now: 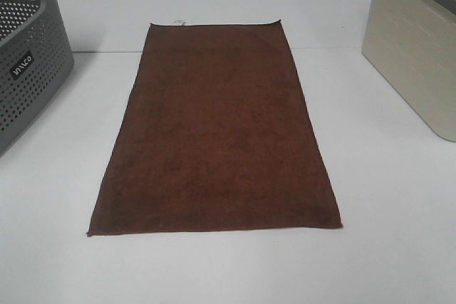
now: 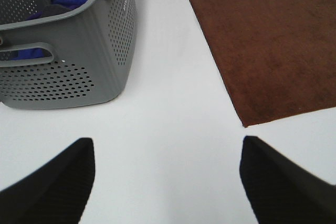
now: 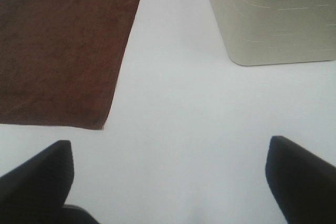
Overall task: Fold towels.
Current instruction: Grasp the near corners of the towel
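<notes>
A dark reddish-brown towel (image 1: 217, 129) lies spread flat and unfolded on the white table (image 1: 392, 233), its long side running away from me. A small white tag (image 1: 178, 21) shows at its far short edge. Neither arm shows in the exterior view. In the left wrist view my left gripper (image 2: 168, 174) is open and empty over bare table, short of the towel's near left corner (image 2: 245, 124). In the right wrist view my right gripper (image 3: 170, 174) is open and empty, short of the towel's near right corner (image 3: 101, 127).
A grey perforated basket (image 1: 28, 62) stands at the far left; the left wrist view shows blue cloth (image 2: 63, 1) inside it. A beige bin (image 1: 417, 51) stands at the far right. Bare white table surrounds the towel.
</notes>
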